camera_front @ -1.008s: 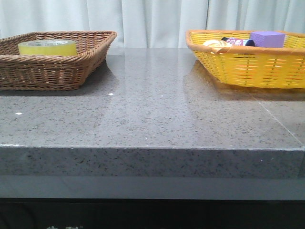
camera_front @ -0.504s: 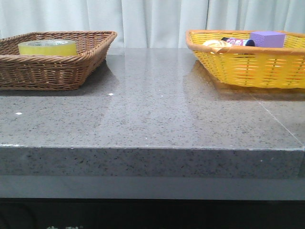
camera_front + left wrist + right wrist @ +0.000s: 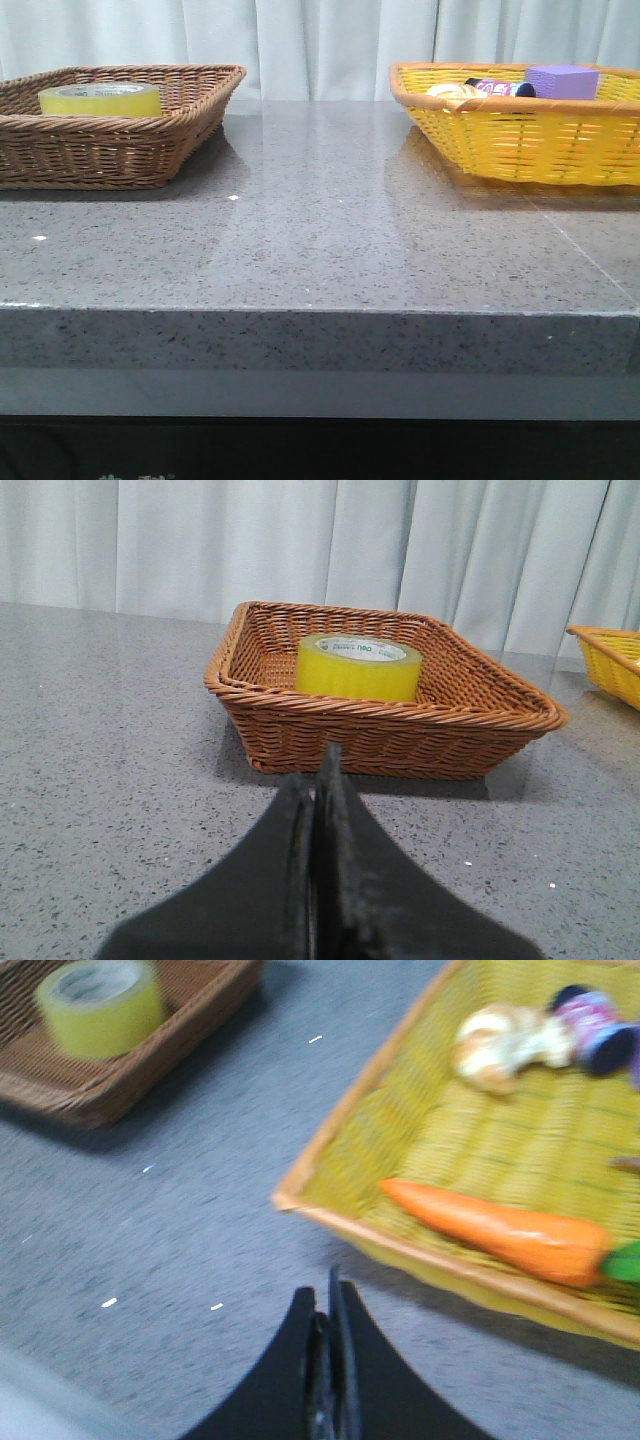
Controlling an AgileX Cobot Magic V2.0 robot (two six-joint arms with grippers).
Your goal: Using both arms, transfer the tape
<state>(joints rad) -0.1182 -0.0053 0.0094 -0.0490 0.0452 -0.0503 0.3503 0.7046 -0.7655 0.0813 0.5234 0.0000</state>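
The yellow tape (image 3: 99, 99) lies flat in the brown wicker basket (image 3: 140, 150) at the table's back left. It also shows in the left wrist view (image 3: 358, 667) and, blurred, in the right wrist view (image 3: 100, 1005). My left gripper (image 3: 318, 770) is shut and empty, low over the table, a short way in front of the brown basket (image 3: 400, 730). My right gripper (image 3: 328, 1295) is shut and empty, above the table beside the near rim of the yellow basket (image 3: 330, 1215). Neither arm shows in the front view.
The yellow basket (image 3: 520, 150) at the back right holds a purple block (image 3: 561, 81), a golden round object (image 3: 452, 92), a dark bottle (image 3: 500, 88) and an orange carrot (image 3: 495, 1230). A grey stone table (image 3: 330, 230) lies between the baskets. White curtains hang behind.
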